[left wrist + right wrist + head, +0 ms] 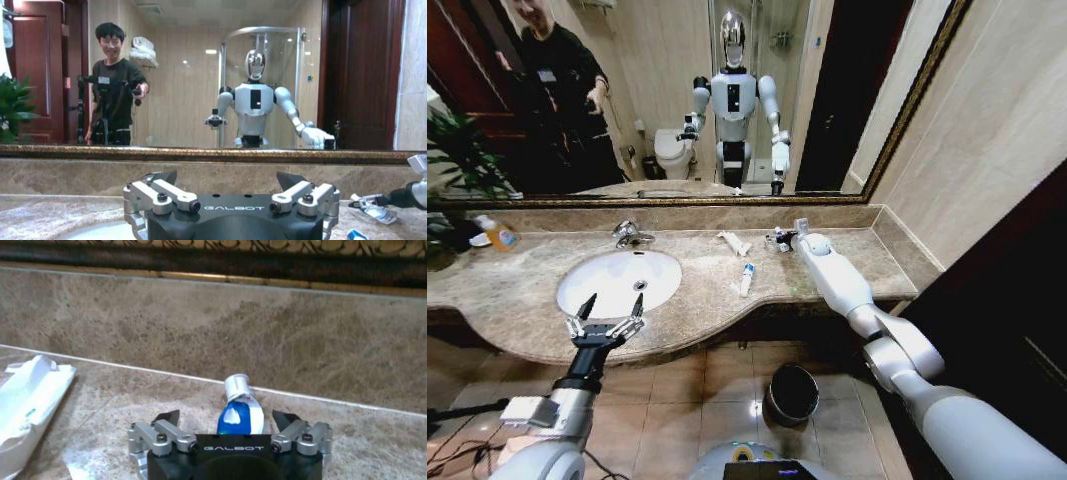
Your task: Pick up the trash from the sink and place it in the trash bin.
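Could go wrong here: small blue-and-white tube (235, 407) sits right between the spread fingers of the right gripper (225, 421) at the back of the countertop (867, 250), near the wall, and might slip out or roll off if squeezed crooked, since nothing grips it yet. More trash to get too: white packet (734, 242) just beside that gripper, another tube (746, 277) nearer the sink (577, 275), and the trash bin (791, 393) down on the floor, well apart. Left gripper (609, 311) wide open and holding nothing, by the front rim of the sink.
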Robot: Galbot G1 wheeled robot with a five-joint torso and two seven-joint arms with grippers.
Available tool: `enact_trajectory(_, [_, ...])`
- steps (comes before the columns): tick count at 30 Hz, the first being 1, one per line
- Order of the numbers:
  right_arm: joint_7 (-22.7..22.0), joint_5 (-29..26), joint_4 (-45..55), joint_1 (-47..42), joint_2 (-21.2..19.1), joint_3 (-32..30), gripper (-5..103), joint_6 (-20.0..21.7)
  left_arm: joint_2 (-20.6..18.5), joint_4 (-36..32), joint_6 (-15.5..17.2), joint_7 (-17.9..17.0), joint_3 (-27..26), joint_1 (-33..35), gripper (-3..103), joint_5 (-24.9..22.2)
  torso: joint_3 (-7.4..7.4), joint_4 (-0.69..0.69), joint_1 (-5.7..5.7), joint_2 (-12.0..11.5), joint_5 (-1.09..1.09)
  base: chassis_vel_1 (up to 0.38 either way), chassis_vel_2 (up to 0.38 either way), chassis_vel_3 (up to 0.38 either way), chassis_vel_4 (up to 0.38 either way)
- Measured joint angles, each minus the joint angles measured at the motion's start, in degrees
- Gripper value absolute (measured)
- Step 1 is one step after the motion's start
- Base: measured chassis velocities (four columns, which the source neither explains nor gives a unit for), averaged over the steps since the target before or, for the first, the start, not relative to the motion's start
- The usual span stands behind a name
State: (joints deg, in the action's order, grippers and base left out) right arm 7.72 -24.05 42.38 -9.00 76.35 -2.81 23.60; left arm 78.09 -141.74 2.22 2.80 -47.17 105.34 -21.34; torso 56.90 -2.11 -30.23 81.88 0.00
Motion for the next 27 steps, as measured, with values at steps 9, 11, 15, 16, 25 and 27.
enact_trajectory(9, [0.74, -0.19, -1.86, 1.00, -0.76, 0.05, 65, -0.80, 0.00, 0.00, 0.00, 0.00, 0.00, 0.00, 100, 0.00, 0.00, 0.00, 0.00, 0.00, 0.00, 0.000, 0.000, 0.000, 0.000])
enact_trajectory(11, [0.84, -0.27, -1.59, 1.01, -1.12, 0.17, 55, -0.75, 0.00, 0.00, 0.00, 0.00, 0.00, 0.00, 100, 0.00, 0.00, 0.00, 0.00, 0.00, 0.00, 0.000, 0.000, 0.000, 0.000])
enact_trajectory(15, [0.90, -0.25, -0.66, 0.23, -1.34, 0.13, 38, -0.73, 0.00, 0.00, 0.00, 0.00, 0.00, 0.00, 100, 0.00, 0.00, 0.00, 0.00, 0.00, -0.01, 0.000, 0.000, 0.000, 0.000])
enact_trajectory(16, [0.86, -0.17, -0.39, -0.13, -1.34, 0.05, 33, -0.74, 0.00, 0.00, 0.00, 0.00, 0.00, 0.00, 100, 0.00, -0.01, 0.00, 0.01, 0.00, -0.01, 0.000, 0.000, 0.000, 0.000])
enact_trajectory(25, [0.23, -0.15, 2.11, -1.58, -2.18, -0.07, 2, -0.27, 0.00, 0.00, 0.00, 0.00, 0.00, 0.00, 100, 0.00, 0.00, 0.00, 0.00, 0.00, 0.00, 0.000, 0.000, 0.000, 0.000])
enact_trajectory(27, [-0.15, -0.56, 3.11, -1.79, -2.59, 0.06, 1, 0.21, 0.00, 0.00, 0.00, 0.00, 0.00, 0.00, 100, 0.00, 0.00, -0.01, 0.00, 0.00, 0.00, 0.000, 0.000, 0.000, 0.000])
